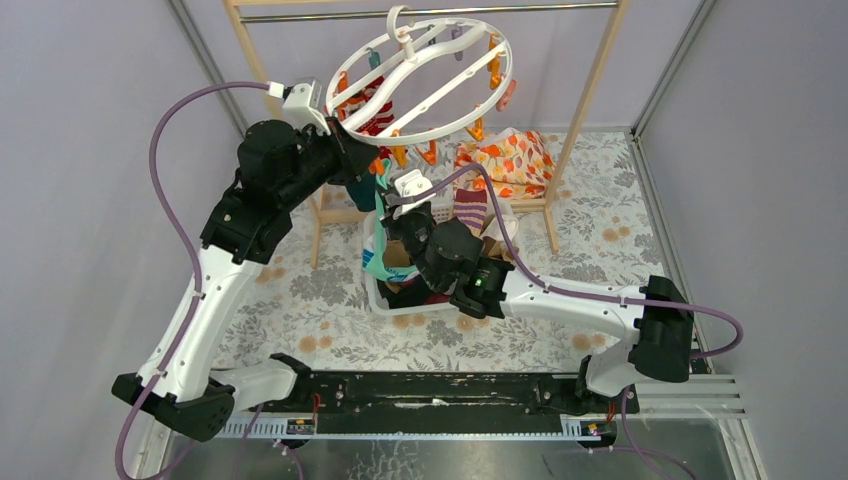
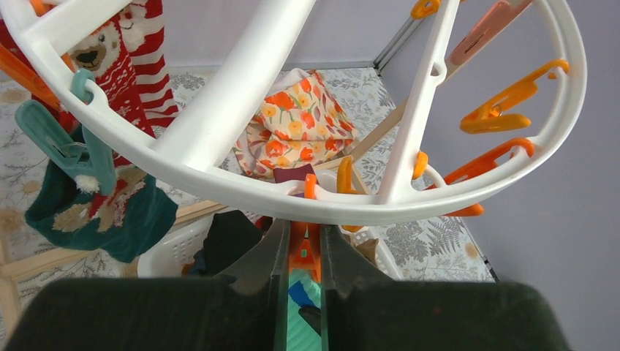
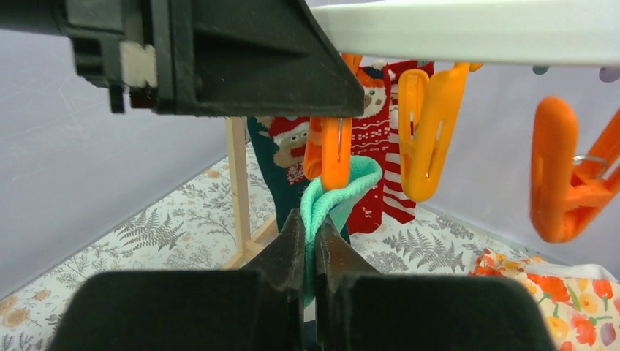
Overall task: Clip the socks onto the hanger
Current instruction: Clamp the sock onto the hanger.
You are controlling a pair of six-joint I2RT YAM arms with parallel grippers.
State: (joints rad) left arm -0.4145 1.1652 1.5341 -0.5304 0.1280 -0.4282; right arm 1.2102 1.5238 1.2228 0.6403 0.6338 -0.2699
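Observation:
The white ring hanger point(image 1: 420, 80) hangs from the rack bar, with orange clips under its rim. My left gripper point(image 2: 302, 232) is shut on an orange clip point(image 2: 304, 252) just under the ring point(image 2: 219, 124). My right gripper point(image 3: 310, 223) is shut on a light green sock point(image 3: 333, 194) and holds its folded top edge up against the lower end of that clip point(image 3: 330, 153). I cannot tell whether the clip bites the sock. A red patterned sock point(image 2: 110, 73), a red-white striped sock point(image 2: 153, 58) and a dark teal sock point(image 2: 102, 212) hang on the hanger's left.
A white basket point(image 1: 385, 300) with several more socks stands under the grippers. A maroon-striped sock point(image 1: 470, 208) lies over its far side. An orange leaf-print cloth point(image 1: 505, 160) lies behind it. The wooden rack point(image 1: 590, 90) frames the hanger. Grey walls close in on both sides.

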